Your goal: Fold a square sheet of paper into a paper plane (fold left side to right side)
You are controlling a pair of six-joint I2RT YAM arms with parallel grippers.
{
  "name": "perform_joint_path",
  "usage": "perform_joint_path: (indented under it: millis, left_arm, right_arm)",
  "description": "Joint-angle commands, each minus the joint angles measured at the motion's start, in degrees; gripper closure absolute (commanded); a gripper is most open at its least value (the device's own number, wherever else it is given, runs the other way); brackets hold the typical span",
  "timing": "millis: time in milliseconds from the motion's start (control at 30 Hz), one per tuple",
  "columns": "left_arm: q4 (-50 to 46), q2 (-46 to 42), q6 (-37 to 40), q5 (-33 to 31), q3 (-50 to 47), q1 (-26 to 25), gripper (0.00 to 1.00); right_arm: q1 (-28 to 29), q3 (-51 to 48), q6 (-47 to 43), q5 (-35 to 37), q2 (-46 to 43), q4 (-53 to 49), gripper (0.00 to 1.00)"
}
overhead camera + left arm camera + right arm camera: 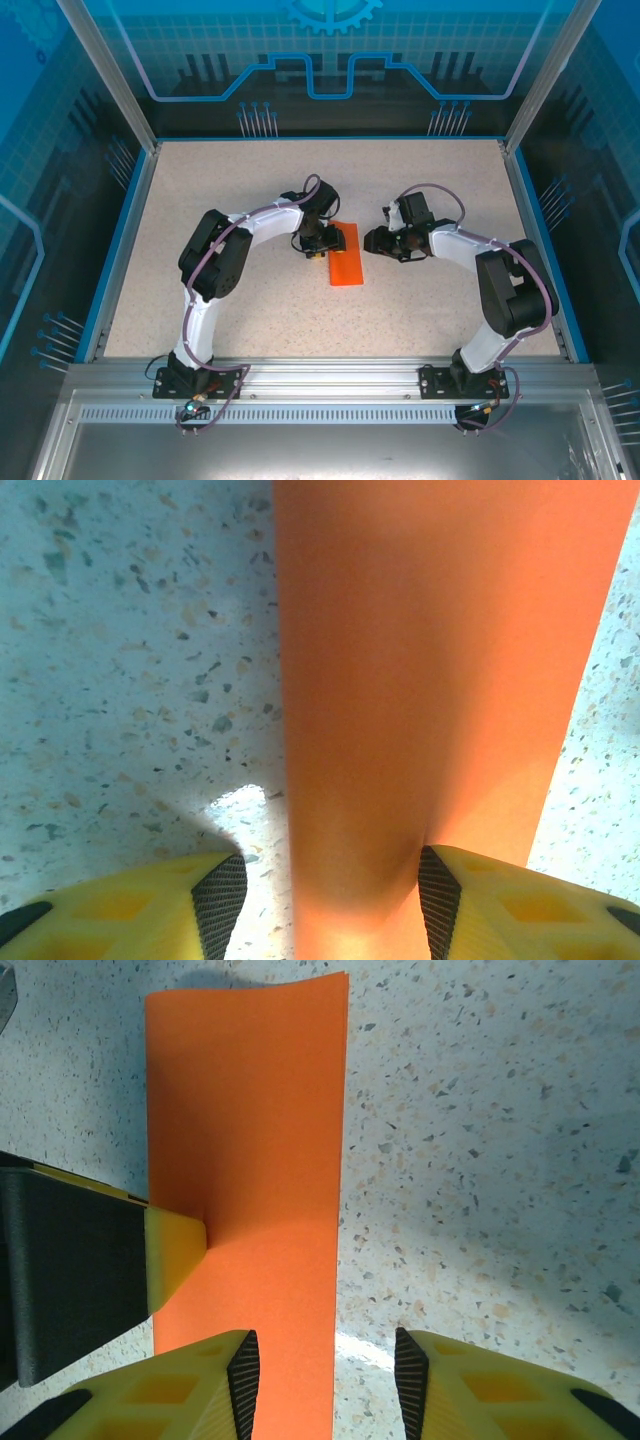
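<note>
**Top external view**
- Arms: two.
- Left arm [215, 262]: based at the lower left, bent at the elbow, with the forearm carried right toward the centre of the frame.
- Left hand [318, 246]: pointed down at the upper left edge of the sheet of paper [347, 262].
- Right arm [512, 288]: based at the lower right, with the elbow raised at the right and the forearm laid leftward.
- Right hand [374, 241]: held just right of the paper's upper end.
- Paper: one sheet, orange, seen as a narrow strip lying flat on the speckled desk [220, 200] at the centre of the frame, between the two hands.

**Left wrist view**
- Two yellow fingers [140, 910] are seen at the bottom edge, set moderately apart.
- The single orange strip is seen running from the top edge down between them.
- Its left edge is seen in the gap between the pads, and bare desk is visible beside the pad at the left.
- Nothing is clamped.

**Right wrist view**
- Two yellow fingers [500, 1385] are seen at the bottom edge, parted by a moderate gap, with nothing gripped.
- The strip is placed in the left half of the frame, and its right edge falls within that gap.
- The finger at the left is held over the paper.
- One finger of the left hand enters from the left edge, and its yellow tip touches the strip's left edge.
</note>
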Motion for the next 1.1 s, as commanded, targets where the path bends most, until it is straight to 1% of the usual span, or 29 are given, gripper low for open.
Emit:
perform_joint_path:
  millis: [0, 400, 467, 567, 667, 767, 1067]
  left_arm:
    - [-1.22, 6.92, 1.61, -3.12, -2.19, -1.02, 0.45]
    - [-1.49, 7.15, 1.79, -3.21, -1.84, -1.15, 0.45]
    - [-1.45, 7.1, 1.79, -3.21, -1.83, -1.18, 0.44]
    - [-1.51, 7.17, 1.79, -3.23, -1.75, -1.17, 0.44]
    - [-1.67, 7.27, 1.78, -3.3, -1.67, -1.21, 0.45]
    - [-1.62, 7.27, 1.79, -3.31, -1.66, -1.24, 0.44]
    - [-1.6, 7.3, 1.79, -3.3, -1.66, -1.35, 0.44]
  right_arm:
    - [1.06, 1.0, 0.55, -1.36, 0.45, 0.6, 0.57]
    - [1.82, 1.71, 0.83, -2.04, 1.43, 0.68, 0.58]
    - [2.02, 2.07, 1.01, -3.11, 2.09, 0.94, 0.62]
    - [2.38, 2.69, 1.81, -5.49, 3.64, 2.07, 0.74]
    - [2.97, 3.22, 2.87, -7.06, 5.26, 3.31, 0.84]
    - [3.77, 4.2, 2.88, -7.05, 6.83, 2.85, 0.86]
    - [5.09, 6.88, 2.55, -4.25, 11.27, -1.77, 0.86]
